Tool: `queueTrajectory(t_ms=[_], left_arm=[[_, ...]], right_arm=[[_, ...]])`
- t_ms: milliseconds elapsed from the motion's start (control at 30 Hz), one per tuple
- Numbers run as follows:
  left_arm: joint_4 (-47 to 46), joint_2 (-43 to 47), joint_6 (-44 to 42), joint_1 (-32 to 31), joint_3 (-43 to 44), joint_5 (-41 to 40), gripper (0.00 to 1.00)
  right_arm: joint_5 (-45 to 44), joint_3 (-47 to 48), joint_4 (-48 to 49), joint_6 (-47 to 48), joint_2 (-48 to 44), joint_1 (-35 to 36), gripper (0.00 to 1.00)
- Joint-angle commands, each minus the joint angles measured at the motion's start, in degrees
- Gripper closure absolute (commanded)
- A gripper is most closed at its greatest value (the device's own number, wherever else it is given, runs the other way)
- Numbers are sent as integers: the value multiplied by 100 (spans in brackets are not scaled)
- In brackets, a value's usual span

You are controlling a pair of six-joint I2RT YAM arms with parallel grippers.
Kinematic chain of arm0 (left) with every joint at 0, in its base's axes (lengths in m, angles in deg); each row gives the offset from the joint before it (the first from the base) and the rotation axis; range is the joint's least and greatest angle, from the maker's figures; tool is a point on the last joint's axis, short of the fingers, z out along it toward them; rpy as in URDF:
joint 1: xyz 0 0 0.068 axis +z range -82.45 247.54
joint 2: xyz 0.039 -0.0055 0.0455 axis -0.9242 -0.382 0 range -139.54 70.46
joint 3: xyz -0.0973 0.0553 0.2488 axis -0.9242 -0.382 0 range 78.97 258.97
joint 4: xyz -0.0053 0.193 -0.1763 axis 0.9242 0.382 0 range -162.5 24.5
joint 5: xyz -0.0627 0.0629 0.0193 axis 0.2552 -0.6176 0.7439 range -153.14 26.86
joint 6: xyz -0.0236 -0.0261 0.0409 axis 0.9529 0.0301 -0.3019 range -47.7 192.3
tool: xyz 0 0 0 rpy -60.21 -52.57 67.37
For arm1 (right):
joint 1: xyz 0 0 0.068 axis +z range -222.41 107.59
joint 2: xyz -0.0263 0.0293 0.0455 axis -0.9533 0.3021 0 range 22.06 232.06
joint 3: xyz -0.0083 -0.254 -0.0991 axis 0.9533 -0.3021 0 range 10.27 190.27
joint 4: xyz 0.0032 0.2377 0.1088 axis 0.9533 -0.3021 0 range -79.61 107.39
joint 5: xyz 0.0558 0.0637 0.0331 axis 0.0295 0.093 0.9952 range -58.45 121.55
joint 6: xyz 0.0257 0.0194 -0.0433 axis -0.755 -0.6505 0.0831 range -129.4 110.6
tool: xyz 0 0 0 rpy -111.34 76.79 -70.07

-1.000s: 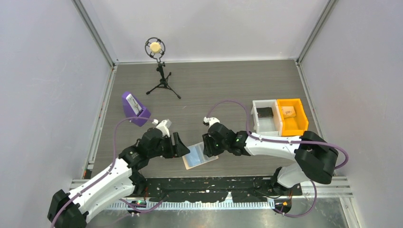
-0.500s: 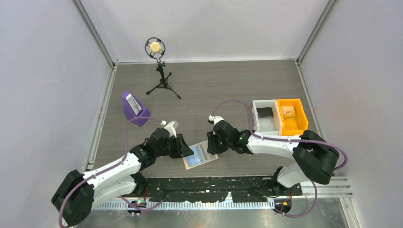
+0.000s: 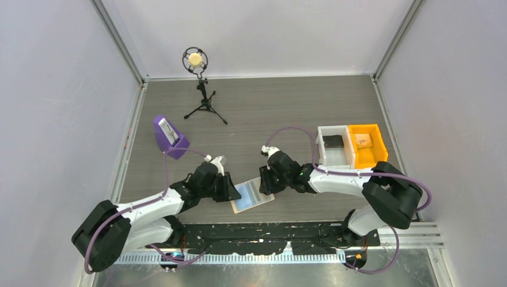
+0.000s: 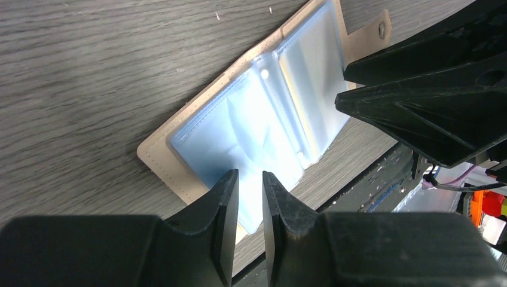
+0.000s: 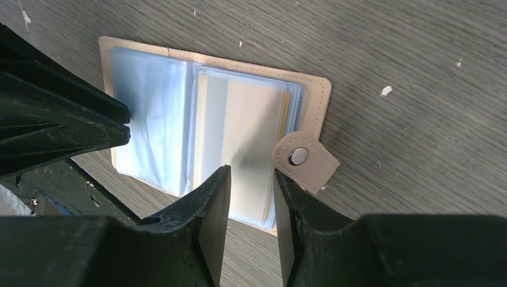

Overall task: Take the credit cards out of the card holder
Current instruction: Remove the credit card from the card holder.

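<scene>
The card holder (image 3: 252, 195) lies open and flat near the table's front edge, tan outside with light blue clear sleeves. A pale yellow credit card (image 5: 239, 131) sits in the sleeve on the snap-tab (image 5: 302, 158) side; it also shows in the left wrist view (image 4: 311, 78). My left gripper (image 3: 234, 190) is low over the holder's left page (image 4: 239, 128), its jaws a narrow slit apart with nothing between them. My right gripper (image 3: 263, 183) is over the card page, its jaws slightly apart and empty, one finger (image 5: 287, 197) beside the tab.
A purple wedge stand (image 3: 169, 136) is at the left and a microphone tripod (image 3: 203, 95) at the back. A white bin (image 3: 333, 146) and an orange bin (image 3: 366, 145) stand at the right. The black base rail (image 3: 269, 233) runs just below the holder.
My left gripper has come lower and to the right, onto the holder's left side. My right gripper has shifted slightly right over the card page. The holder has not moved.
</scene>
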Motion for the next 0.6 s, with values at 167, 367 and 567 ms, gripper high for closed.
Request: queueTrajectory(t_ms=[167,367,567], left_arm=[[-351,-262,-151,-45,-211,-86,78],[-366,-205,-142,-47,-237,-78,78],[-348,-162,-134,-56,-255,-97,78]], right_arm=[[232,-17,232,-5,18,-74,61],[467,-48,335,-80,-220,-96,62],[807,-103,675,-216,-295,-105,62]])
